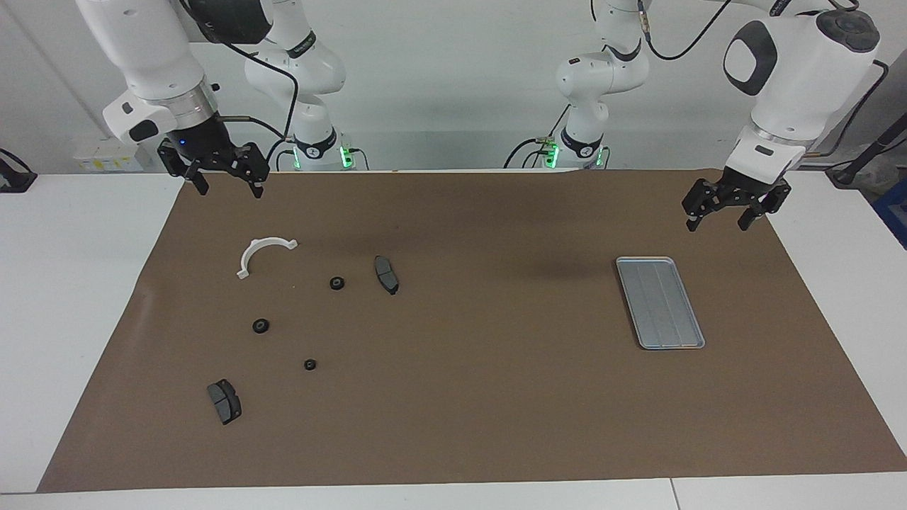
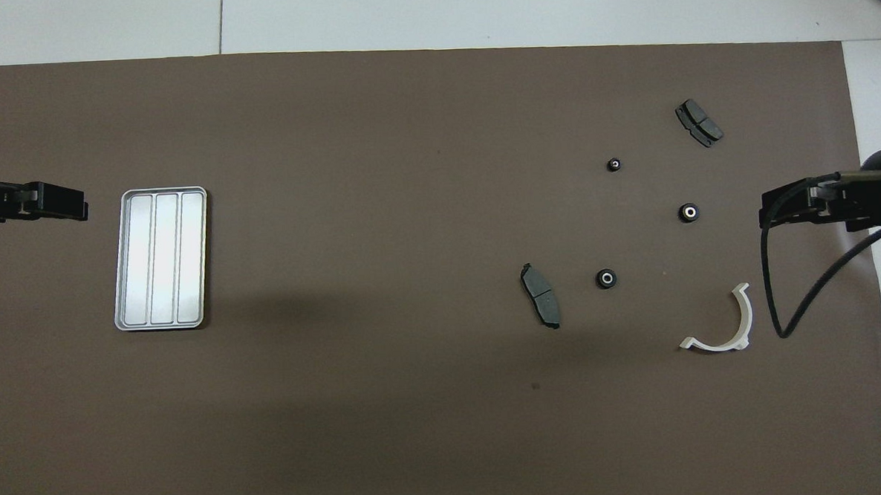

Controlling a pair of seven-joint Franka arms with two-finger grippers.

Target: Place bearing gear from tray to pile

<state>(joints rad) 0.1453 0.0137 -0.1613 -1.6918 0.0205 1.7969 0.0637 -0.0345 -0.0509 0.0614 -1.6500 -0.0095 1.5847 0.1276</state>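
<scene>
Three small black round bearing gears with pale hubs (image 1: 337, 283) (image 1: 261, 326) (image 1: 310, 365) are seen lying on the brown mat among the pile: a white half-ring bracket (image 1: 262, 253) and two dark grey curved brake pads (image 1: 386, 274) (image 1: 224, 401). The ridged silver-grey metal tray (image 1: 660, 302), toward the left arm's end, holds nothing. Each gear is judged light, rigid and prone to rolling; a pinch across the rim is advised. The right gripper (image 1: 224, 183) hangs spread over the mat's edge; the left gripper (image 1: 717, 214) waits spread near the tray.
</scene>
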